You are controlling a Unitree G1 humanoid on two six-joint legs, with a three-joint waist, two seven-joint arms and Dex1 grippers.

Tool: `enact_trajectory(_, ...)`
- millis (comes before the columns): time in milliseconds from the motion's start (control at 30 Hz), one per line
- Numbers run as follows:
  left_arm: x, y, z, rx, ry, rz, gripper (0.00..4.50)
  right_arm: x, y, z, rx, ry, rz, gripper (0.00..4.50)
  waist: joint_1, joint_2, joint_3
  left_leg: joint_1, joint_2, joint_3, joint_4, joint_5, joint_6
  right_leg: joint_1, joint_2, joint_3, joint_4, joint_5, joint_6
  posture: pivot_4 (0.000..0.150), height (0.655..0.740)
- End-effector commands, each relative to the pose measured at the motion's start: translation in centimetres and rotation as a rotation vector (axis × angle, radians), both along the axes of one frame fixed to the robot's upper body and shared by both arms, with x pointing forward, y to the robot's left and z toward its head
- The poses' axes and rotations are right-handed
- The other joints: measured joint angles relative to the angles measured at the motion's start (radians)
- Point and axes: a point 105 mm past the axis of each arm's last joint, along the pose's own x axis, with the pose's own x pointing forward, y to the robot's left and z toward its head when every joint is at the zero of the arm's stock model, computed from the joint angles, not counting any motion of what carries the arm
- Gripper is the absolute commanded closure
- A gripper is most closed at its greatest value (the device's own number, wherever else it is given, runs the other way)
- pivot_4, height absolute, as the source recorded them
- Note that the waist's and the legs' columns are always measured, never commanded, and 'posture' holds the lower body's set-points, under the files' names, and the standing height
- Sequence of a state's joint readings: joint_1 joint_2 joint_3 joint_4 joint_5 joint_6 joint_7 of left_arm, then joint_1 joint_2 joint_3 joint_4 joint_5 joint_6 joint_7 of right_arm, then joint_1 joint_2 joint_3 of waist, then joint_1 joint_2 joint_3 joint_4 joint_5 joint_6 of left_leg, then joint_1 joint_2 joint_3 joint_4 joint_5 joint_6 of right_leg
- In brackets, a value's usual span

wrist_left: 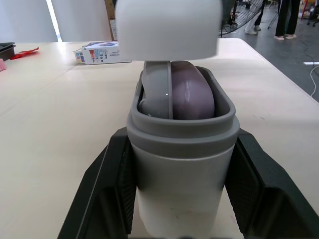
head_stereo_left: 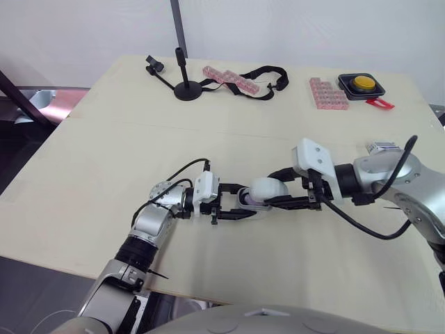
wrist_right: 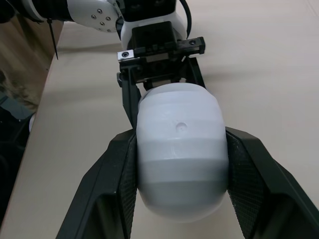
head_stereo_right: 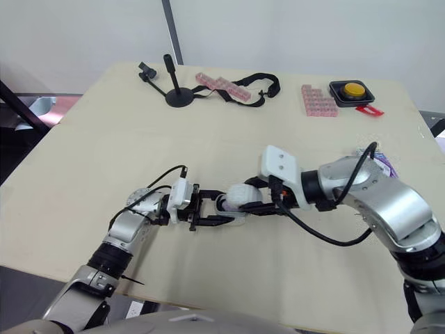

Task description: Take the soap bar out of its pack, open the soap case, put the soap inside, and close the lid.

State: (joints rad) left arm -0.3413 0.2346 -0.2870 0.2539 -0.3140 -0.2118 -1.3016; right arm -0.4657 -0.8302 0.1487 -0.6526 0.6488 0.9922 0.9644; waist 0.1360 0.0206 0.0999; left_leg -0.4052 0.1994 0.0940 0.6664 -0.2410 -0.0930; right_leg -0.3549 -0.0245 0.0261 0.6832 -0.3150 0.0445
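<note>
My left gripper [head_stereo_left: 233, 209] is shut on the grey soap case base [wrist_left: 182, 164], with a finger [wrist_left: 107, 189] pressed to each side. A purple soap bar [wrist_left: 192, 94] sits inside the open base beside a grey insert. My right gripper [wrist_right: 180, 137] is shut on the white rounded lid [wrist_right: 179, 149]. It holds the lid [head_stereo_left: 268, 189] right at the mouth of the base [head_stereo_left: 245, 198], low over the middle of the table. The soap pack [wrist_left: 99, 52], a white printed box, lies behind my right arm [head_stereo_left: 381, 147].
At the table's far side stand a black stand [head_stereo_left: 186, 87], a black strap [head_stereo_left: 264, 73], two pink block trays [head_stereo_left: 328, 92], a yellow button box [head_stereo_left: 361, 85] and a red piece [head_stereo_left: 379, 104]. A seam crosses the tabletop [head_stereo_left: 104, 160].
</note>
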Motion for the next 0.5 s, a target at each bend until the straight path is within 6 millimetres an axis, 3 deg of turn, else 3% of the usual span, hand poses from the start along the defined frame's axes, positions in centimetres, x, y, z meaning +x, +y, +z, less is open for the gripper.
enact_trajectory(33,0.2,0.0,0.2,-0.001,-0.017,0.009,2.61,-0.4,0.9,0.7,0.008,-0.021,0.029,2.55,0.001,0.000,0.000,0.000,0.000,0.000,0.000,0.000,0.000,0.000,0.000,0.000,0.000,0.000,0.000,0.150,0.7400)
enact_trajectory(500,0.2,-0.4,0.4,-0.011,-0.006,0.011,2.61,0.0,1.4,-0.7,-0.022,0.005,0.016,2.55,0.002,0.000,0.000,0.000,0.000,0.000,0.000,0.000,0.000,0.000,0.000,0.000,0.001,0.000,0.000,0.150,0.7400)
